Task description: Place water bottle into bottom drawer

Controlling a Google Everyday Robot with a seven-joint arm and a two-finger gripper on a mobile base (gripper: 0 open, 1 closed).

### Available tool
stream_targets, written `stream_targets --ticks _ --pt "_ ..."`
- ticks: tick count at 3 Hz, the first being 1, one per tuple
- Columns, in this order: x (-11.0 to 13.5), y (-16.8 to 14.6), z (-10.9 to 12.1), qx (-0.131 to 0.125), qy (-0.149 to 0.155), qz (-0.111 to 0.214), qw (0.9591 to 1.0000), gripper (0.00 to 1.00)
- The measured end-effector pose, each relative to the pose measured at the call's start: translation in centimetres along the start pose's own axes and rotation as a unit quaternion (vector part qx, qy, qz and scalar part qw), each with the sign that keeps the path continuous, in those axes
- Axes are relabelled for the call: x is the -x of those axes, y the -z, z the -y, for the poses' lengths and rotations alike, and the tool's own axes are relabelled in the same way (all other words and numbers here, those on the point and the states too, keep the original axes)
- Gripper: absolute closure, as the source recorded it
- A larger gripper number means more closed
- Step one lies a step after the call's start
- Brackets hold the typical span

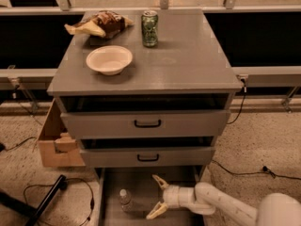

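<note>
The grey cabinet counter (188, 60) stands over the long flat grey bottom drawer (136, 180), which is pulled out. Low inside that drawer the white arm's pincer (153, 197) hangs with both fingers spread wide, gripping nothing. On the counter sit a crumpled snack bag (101, 24), a cream round bowl (109, 59) and a green drink can (149, 28). The small clear plastic water bottle (125, 199) stands upright in the drawer, just beside the pincer, not touching it

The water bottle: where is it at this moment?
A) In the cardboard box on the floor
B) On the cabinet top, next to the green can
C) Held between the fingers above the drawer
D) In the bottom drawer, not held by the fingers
D: the water bottle is inside the bottom drawer, beside the gripper, whose open fingers do not touch it.
</note>
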State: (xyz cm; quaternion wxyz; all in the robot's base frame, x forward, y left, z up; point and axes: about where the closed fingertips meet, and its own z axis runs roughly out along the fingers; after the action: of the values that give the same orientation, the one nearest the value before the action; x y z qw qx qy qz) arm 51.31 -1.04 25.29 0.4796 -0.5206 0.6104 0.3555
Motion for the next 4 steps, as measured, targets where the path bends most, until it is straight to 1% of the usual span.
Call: stream_targets --ticks 1,2,3,4 --pt "2.1 7.7 2.0 -0.069 -0.024 -0.076 0.9944 0.00" --pt "5.3 13.4 2.8 -0.135 -0.067 -0.135 0.9793 0.00" --pt "9.8 14.9 2.5 -0.181 -0.122 -0.186 0.9582 0.00" --pt "11.3 16.2 2.0 -0.204 -0.130 -0.208 0.9476 0.00"
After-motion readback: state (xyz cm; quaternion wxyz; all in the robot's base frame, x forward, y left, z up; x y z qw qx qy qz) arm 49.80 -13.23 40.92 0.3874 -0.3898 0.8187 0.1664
